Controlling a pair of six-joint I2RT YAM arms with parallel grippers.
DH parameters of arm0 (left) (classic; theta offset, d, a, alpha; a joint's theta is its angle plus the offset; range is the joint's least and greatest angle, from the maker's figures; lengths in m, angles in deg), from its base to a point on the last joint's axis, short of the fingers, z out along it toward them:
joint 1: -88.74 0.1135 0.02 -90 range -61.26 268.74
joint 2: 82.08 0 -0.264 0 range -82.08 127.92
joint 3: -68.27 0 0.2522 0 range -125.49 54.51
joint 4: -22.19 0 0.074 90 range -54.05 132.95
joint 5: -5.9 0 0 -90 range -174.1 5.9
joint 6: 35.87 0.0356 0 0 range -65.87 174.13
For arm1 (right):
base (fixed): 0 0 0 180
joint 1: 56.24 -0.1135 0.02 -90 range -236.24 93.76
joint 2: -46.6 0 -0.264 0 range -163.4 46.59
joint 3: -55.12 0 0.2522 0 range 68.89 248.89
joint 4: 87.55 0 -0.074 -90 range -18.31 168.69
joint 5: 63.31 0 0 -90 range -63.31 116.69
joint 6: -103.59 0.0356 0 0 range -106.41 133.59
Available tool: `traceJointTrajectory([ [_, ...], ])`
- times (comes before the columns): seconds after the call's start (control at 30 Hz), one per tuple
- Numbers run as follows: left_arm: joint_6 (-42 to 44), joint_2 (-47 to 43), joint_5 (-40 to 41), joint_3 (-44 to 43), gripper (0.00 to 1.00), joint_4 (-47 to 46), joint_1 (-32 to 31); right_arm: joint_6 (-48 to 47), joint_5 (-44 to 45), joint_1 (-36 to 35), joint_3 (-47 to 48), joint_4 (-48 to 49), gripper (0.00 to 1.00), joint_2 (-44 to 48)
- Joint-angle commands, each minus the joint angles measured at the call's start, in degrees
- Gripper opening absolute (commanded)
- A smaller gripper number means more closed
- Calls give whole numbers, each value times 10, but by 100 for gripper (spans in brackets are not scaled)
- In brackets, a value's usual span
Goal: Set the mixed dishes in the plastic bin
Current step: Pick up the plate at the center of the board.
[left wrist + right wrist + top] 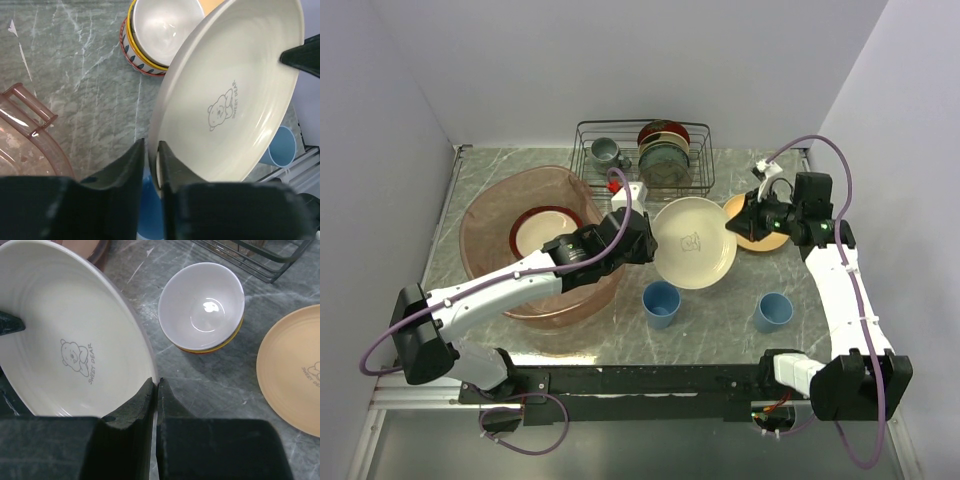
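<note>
Top external view: close to the near edge of the desk (715, 325), 2 light-blue cups (661, 303) are seen upright and well apart, 1 near the middle and 1 towards the right edge. Just beyond them, at the middle of the desk, the cream plate (695, 242) is held tilted between both arms, outside the plastic bin (485, 215) and just beside its right rim.

The plate's left rim is taken by the left hand (653, 243). In the left wrist view its fingers (131, 167) are drawn narrow, with the rim pinched between them. The right rim is taken by the right hand (738, 225), whose fingers (135, 407) are seen almost together on the rim in the right wrist view. A bear outline and the words SWEET DEAR are printed on the plate's face.

The yellow-orange plate (765, 242) lies flat towards the right edge, partly covered by the right arm. The bin occupies the left part of the desk, and the red-rimmed plate (548, 232) lies flat inside it. Beyond the cream plate, the cream bowl (202, 302) is nested in the red-patterned bowl (136, 60) on the desk.

At the far edge stands the wire rack (588, 135), in which a grey mug (607, 152) and dark plates (665, 155) set on edge are held.
</note>
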Motion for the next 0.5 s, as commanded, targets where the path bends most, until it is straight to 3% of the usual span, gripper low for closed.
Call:
traceJointTrajectory([
  [0.0, 15, -10, -4, -15, 17, -29, -4, -7, -32, -4, -5, 17, 0, 28],
  [0.07, 21, -24, -3, -6, 2, -35, -4, -9, -38, -4, -11, 18, 0, 32],
  [0.17, 28, -59, 3, 21, 1, -58, -4, -12, -45, -4, -14, 19, 0, 37],
  [0.37, 17, -151, 5, 91, 1, -96, 19, -18, -81, -4, -30, 33, 40, 57],
  [0.47, 8, -203, 2, 124, 1, -100, 41, -18, -94, -3, -40, 44, 72, 74],
])
